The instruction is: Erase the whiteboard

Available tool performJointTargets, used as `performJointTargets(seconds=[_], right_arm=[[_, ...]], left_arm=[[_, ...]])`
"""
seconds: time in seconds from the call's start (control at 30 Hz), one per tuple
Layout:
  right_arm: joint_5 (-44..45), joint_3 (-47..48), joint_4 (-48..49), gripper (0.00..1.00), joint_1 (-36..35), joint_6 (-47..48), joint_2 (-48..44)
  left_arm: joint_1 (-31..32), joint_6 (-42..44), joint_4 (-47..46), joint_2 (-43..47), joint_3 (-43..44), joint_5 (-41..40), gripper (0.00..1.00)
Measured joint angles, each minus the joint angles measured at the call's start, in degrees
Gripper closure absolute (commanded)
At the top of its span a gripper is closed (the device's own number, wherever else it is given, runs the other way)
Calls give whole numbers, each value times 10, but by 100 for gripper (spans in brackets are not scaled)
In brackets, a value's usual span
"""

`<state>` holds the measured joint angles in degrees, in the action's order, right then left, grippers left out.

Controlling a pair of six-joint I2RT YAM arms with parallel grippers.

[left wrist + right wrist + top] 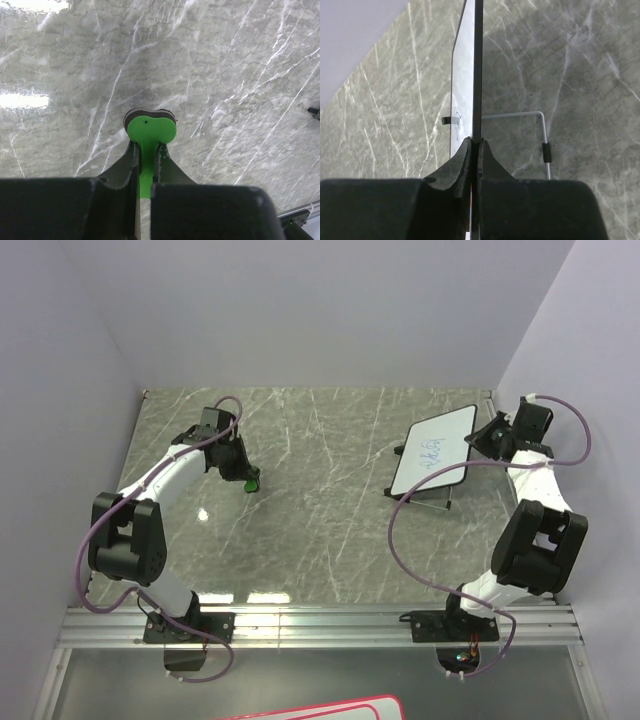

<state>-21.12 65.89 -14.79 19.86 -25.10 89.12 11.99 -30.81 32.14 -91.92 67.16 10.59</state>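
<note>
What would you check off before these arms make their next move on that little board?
1. Right jaws shut on the whiteboard's edge: ok.
2. Left jaws shut on the green eraser: ok.
3. Blue scribbles uncovered, facing up: ok.
4. Eraser at the board: not ok, it is far off to the left.
5. Board steady on its wire stand: cannot tell.

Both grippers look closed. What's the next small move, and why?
Probably swing the right gripper, shut on the whiteboard's edge, across toward the green eraser. The right gripper is clamped on the board's edge, so the board should come along. Blue scribbles are on its face, and the eraser sits far off to the left, not touching it.
</note>
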Motion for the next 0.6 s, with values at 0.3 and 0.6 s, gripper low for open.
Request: performJointTargets(seconds=[0.3, 0.6], right_arm=[[12, -7, 49, 100, -82, 7, 0], [4, 22, 60, 100, -259, 2, 36]], left_arm=[[0, 1, 1, 0, 1, 2, 100], [0, 1, 1, -1, 7, 1, 100]])
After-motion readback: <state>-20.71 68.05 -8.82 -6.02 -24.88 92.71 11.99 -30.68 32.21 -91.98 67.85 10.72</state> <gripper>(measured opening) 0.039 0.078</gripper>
